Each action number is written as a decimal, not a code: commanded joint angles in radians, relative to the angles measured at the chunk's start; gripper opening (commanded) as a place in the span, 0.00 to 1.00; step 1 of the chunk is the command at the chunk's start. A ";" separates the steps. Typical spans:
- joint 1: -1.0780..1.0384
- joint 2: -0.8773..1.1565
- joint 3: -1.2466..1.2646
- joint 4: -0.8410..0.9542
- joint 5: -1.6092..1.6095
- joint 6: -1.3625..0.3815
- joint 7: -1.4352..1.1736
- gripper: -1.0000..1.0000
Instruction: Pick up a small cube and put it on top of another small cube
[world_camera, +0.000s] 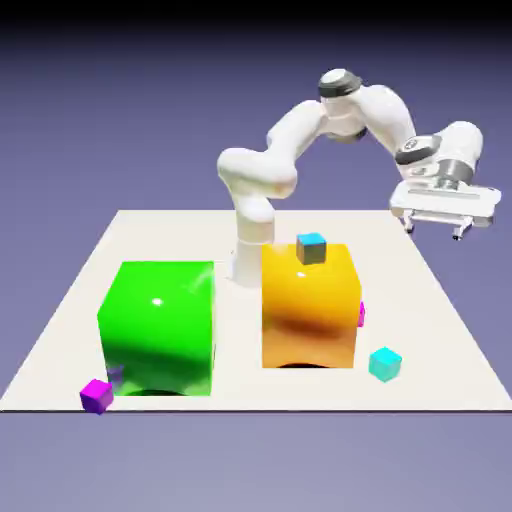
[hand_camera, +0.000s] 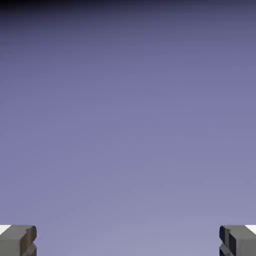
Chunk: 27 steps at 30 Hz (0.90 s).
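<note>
A small turquoise cube (world_camera: 385, 364) lies on the white table (world_camera: 430, 300) near the front, toward the exterior view's right, just to the right of the big orange block. My gripper (world_camera: 434, 230) hangs well above the table's back right corner, far from that cube, with its fingers spread wide and nothing between them. In the hand view only the blue-violet backdrop shows, with the two grey fingertips (hand_camera: 19, 241) at the bottom corners around my gripper (hand_camera: 128, 242). No cube appears in the hand view.
A big orange block (world_camera: 310, 308) stands mid-table with a tiny blue-topped, grey-sided cube (world_camera: 311, 247) on it. A big green block (world_camera: 158, 326) stands to its left. One tiny magenta cube (world_camera: 97, 396) lies at the front left, another (world_camera: 360, 314) peeks out behind the orange block.
</note>
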 joint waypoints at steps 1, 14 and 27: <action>-0.019 -0.014 0.036 0.013 0.005 -0.014 0.034 0.50; -0.236 -0.169 0.450 0.162 0.057 -0.168 0.417 0.50; -0.095 -0.061 0.293 0.133 0.049 -0.392 0.369 0.00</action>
